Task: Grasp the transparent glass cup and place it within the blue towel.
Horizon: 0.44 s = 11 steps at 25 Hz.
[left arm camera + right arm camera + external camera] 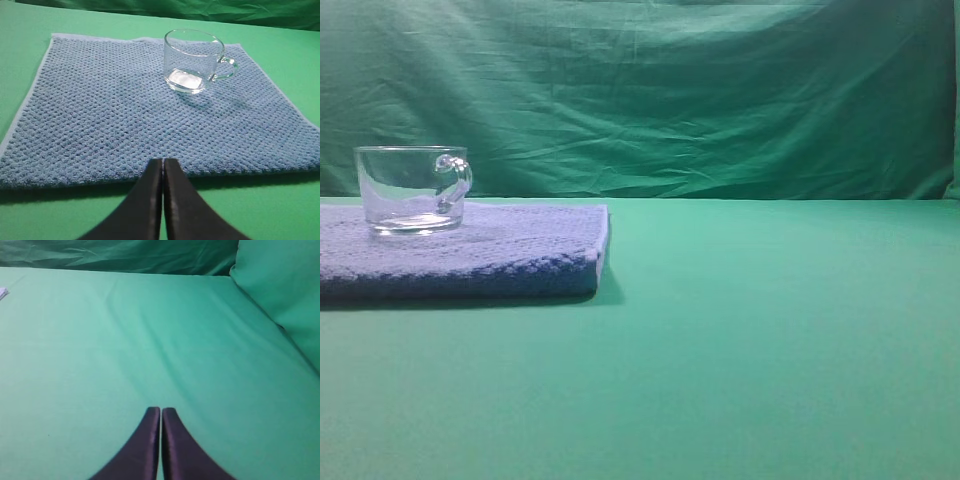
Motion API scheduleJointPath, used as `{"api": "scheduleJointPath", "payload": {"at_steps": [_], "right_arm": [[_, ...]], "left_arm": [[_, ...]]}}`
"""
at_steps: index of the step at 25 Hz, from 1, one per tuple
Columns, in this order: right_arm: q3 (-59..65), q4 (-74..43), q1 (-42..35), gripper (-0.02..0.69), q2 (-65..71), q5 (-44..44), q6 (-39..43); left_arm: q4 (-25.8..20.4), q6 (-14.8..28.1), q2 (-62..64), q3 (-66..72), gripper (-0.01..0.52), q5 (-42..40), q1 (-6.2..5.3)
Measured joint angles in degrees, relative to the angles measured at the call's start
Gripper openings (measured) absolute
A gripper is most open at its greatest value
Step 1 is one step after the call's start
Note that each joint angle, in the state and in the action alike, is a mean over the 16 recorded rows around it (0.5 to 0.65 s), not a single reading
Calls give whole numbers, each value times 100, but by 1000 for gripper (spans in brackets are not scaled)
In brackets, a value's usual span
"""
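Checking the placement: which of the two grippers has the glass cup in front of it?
The left gripper: its shut fingers point at the glass cup upright on the blue towel. The right gripper faces only green cloth.

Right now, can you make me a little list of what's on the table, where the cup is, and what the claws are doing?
cup: clear glass cup, upright, empty, standing on the blue towel
cup handle: points to the right in the left wrist view
towel: lies flat on the green table cloth
left claw: shut, holds nothing, at the towel's near edge, apart from the cup
right claw: shut, holds nothing, over bare green cloth
backdrop: wrinkled green curtain
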Motion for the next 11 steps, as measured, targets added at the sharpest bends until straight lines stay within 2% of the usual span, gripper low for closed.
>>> {"api": "scheduleJointPath", "payload": {"at_steps": [11], "right_arm": [[0, 0, 0, 0, 0, 0, 0]], "left_arm": [[0, 0, 0, 0, 0, 0, 0]]}}
